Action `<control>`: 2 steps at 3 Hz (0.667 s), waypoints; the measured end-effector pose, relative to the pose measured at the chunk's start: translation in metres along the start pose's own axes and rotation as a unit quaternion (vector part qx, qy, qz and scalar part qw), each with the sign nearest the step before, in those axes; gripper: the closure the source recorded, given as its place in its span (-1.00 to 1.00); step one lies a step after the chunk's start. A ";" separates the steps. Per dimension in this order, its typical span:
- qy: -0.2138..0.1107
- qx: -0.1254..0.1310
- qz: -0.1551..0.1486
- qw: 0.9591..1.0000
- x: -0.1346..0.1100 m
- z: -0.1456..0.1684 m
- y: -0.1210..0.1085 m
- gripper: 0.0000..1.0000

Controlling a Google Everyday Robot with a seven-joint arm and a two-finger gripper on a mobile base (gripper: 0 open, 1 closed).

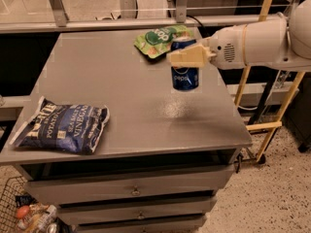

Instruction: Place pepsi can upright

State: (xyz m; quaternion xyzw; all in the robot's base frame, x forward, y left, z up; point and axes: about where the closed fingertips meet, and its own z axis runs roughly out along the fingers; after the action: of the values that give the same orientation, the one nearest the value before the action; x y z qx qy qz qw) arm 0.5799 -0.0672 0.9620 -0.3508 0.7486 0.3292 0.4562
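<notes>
The pepsi can (pixel 184 76) is small and blue with a silver top. It is held upright above the right middle of the grey table (pixel 121 81). My gripper (pixel 188 57) comes in from the right on a white arm (pixel 252 45). Its cream fingers (pixel 182 58) are closed across the can's upper half and hide part of it. The can's base hangs above the tabletop.
A green chip bag (pixel 158 40) lies just behind the can at the table's back. A dark blue chip bag (pixel 63 127) lies at the front left. A yellow frame (pixel 272 125) stands right of the table. Drawers and a wire basket (pixel 24 212) are below.
</notes>
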 end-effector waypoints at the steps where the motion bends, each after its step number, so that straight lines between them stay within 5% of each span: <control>1: -0.033 -0.023 -0.046 0.998 0.001 0.001 -0.003 1.00; 2: -0.077 -0.050 -0.114 0.989 0.011 0.008 -0.012 1.00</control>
State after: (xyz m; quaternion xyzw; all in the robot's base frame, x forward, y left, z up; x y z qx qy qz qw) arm 0.5896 -0.0695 0.9472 -0.4296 0.6494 0.3381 0.5285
